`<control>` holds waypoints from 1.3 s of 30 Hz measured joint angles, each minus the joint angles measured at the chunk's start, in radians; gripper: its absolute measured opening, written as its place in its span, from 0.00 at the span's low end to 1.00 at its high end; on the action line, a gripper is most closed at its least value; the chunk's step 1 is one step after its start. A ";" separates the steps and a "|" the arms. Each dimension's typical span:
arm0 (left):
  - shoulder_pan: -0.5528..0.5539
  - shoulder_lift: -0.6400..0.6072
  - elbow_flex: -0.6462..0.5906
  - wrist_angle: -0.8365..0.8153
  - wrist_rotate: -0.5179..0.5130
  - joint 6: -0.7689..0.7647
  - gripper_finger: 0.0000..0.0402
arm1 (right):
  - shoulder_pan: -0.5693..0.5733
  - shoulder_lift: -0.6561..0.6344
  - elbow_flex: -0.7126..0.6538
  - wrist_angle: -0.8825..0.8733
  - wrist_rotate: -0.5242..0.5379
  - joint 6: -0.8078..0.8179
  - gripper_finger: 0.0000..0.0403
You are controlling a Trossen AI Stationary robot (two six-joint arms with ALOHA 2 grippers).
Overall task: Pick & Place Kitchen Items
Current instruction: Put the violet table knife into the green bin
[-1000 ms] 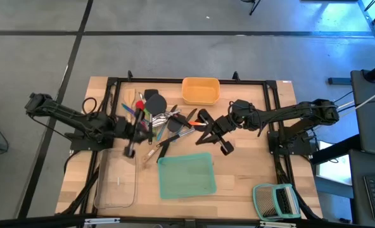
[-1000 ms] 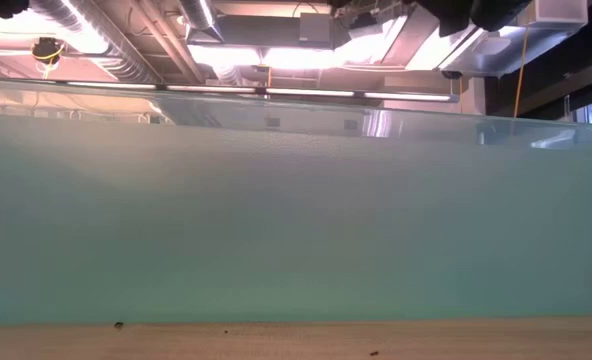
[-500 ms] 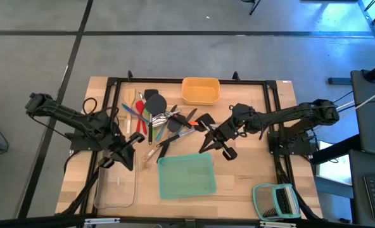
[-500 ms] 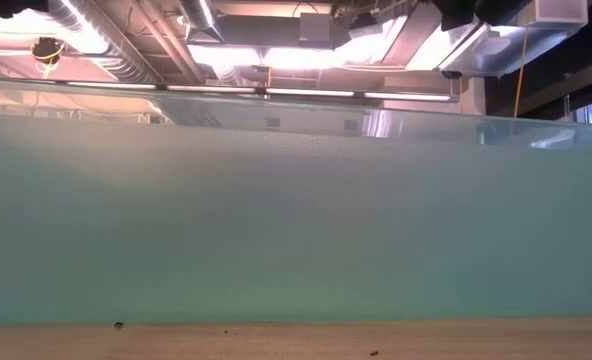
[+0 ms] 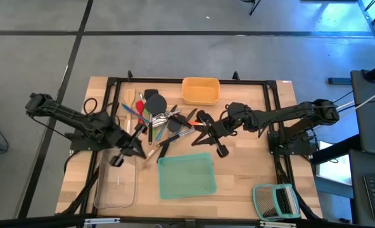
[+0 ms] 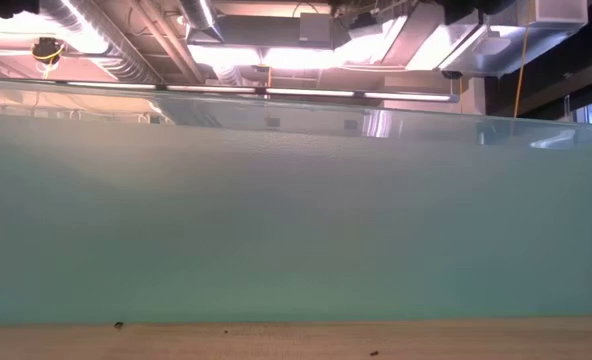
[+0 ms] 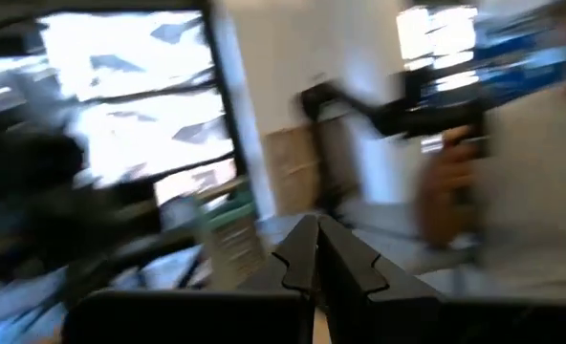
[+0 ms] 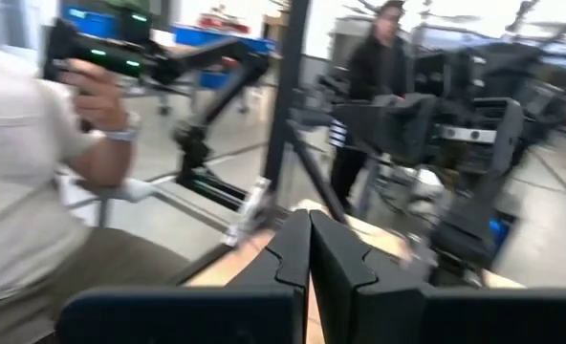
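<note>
**Hovering near the utensil pile, both grippers pressed shut and empty**

Left gripper (image 5: 135,147) sits at the near-left edge of the kitchen items (image 5: 159,118), beside the far end of the clear tray (image 5: 118,183). Its fingers (image 7: 302,258) meet flat in the wrist view, nothing between them.

Right gripper (image 5: 208,128) sits at the pile's right edge, between the yellow tray (image 5: 200,90) and the teal tray (image 5: 185,175). Its fingers (image 8: 297,250) are likewise pressed together, holding nothing.

Kitchen items lie heaped mid-table, just left of the yellow tray: black spatulas, red, green and blue handles, crossed and overlapping.

Grey slatted rack (image 5: 275,201) at the near right corner, well apart from the pile.

Low view filled by the teal tray's wall (image 6: 296,215). A person's hand (image 8: 99,96) on a handle shows beyond the table.
</note>
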 joint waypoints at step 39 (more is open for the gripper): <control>0.011 -0.106 0.198 -1.447 -0.952 -0.970 0.01 | -0.092 0.626 0.831 -0.846 0.375 0.150 0.06</control>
